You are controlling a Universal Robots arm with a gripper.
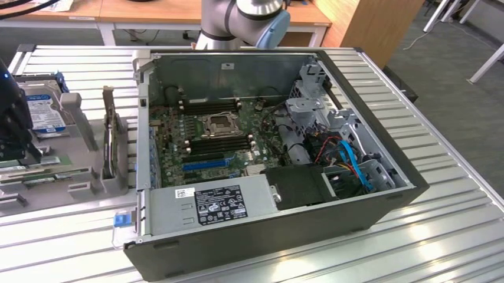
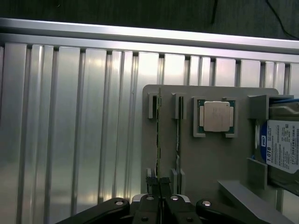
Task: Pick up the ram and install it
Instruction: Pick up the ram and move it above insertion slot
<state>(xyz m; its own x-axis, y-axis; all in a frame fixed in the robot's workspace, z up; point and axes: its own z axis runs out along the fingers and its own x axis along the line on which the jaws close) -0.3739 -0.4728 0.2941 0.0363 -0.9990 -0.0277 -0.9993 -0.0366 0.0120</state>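
Hand (image 2: pixel 159 184): fingers together, clamped on the ram's near end.
Ram (image 2: pixel 160 126): held on edge above the grey holder (image 2: pixel 210 158), out of its outermost slot.
Grip: a square hold and a straight lift off the end posts seemed best.
Room: second stick (image 2: pixel 177 135) just beside the ram; bare counter (image 2: pixel 70 130) beyond the holder's edge on the other side.

Gripper (image 2: pixel 159 192) is pointing down, jaws pinching ram (image 2: pixel 159 140) edge; arm (image 1: pixel 240 17) is reaching toward exterior view's left.

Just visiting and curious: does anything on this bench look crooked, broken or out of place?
Nothing stands out. The ram hangs from the gripper, its neighbour stick stands straight in the grey holder, the CPU square in its pocket.
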